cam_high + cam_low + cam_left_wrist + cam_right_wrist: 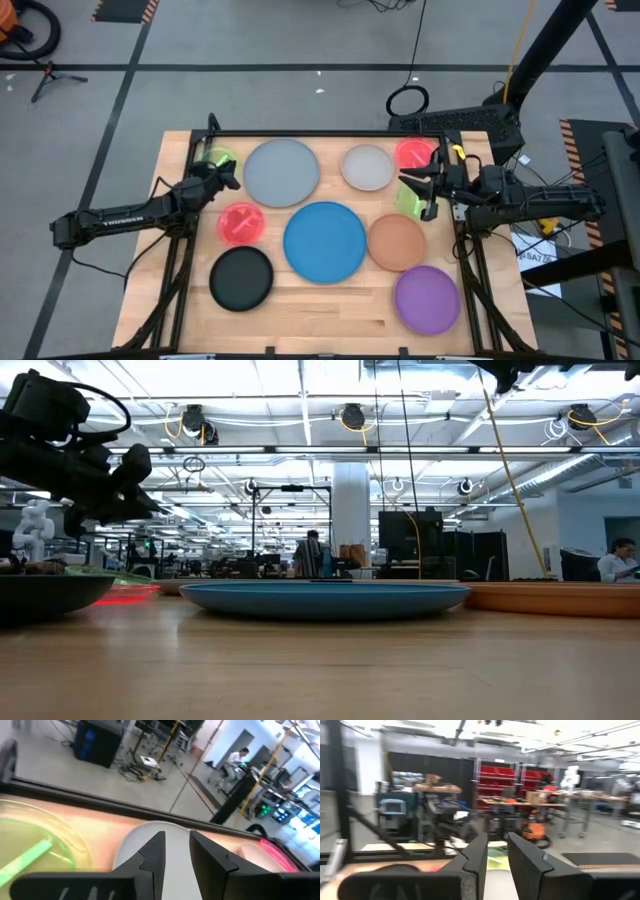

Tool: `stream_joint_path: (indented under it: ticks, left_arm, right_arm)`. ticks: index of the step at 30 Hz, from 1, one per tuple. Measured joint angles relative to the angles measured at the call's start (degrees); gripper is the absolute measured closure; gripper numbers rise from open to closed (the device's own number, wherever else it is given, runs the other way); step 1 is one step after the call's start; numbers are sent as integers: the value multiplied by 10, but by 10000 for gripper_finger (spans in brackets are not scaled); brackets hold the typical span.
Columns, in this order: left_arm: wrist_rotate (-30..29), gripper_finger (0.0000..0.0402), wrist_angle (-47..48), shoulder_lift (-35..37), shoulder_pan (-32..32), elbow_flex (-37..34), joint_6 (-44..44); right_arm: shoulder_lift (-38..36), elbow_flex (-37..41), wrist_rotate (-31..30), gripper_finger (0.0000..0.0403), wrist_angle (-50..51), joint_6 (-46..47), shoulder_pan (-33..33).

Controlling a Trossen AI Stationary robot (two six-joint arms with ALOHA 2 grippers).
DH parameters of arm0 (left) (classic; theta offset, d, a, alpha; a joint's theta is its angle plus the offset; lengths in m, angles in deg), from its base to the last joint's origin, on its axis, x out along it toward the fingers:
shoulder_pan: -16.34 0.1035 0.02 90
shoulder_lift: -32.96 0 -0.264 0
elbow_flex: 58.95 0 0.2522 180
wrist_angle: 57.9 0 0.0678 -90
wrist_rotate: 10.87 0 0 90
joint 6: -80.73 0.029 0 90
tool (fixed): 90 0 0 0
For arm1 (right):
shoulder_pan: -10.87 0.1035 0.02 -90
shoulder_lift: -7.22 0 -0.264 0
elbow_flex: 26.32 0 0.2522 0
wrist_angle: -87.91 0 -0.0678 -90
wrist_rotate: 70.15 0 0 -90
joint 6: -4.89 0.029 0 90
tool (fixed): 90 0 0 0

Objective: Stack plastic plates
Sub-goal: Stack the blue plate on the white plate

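Ten plastic plates lie flat and apart on the wooden table (330,315): green (218,160), large grey (282,172), beige (368,167) and pink (412,152) along the far side; pink (241,223), large blue (325,241), tan (396,242) and green (408,200) in the middle; black (241,277) and purple (427,298) near. My left gripper (230,178) hovers between the far-left green plate and the grey plate (170,840), with a narrow empty gap between its fingers. My right gripper (422,190) hovers over the right green plate, also with a narrow empty gap.
A black frame (320,134) runs along the table's far edge and down both sides. In the low view the blue plate (325,598) lies in the middle and the black plate (50,592) at the left. People show in the room beyond.
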Motion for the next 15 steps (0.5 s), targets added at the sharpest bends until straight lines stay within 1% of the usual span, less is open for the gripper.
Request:
stream_joint_path:
  ticks: [4, 7, 15]
  left_arm:
    - [18, 309, 33, -1, 0, 0, 29]
    - [30, 309, 33, -14, -1, 0, 35]
    - [35, 309, 34, -56, -16, 0, 26]
  right_arm:
    - [0, 0, -44, 335, 0, -29, 0]
    - [0, 0, -63, 335, 0, -39, 0]
    - [0, 0, -63, 335, 0, -49, -1]
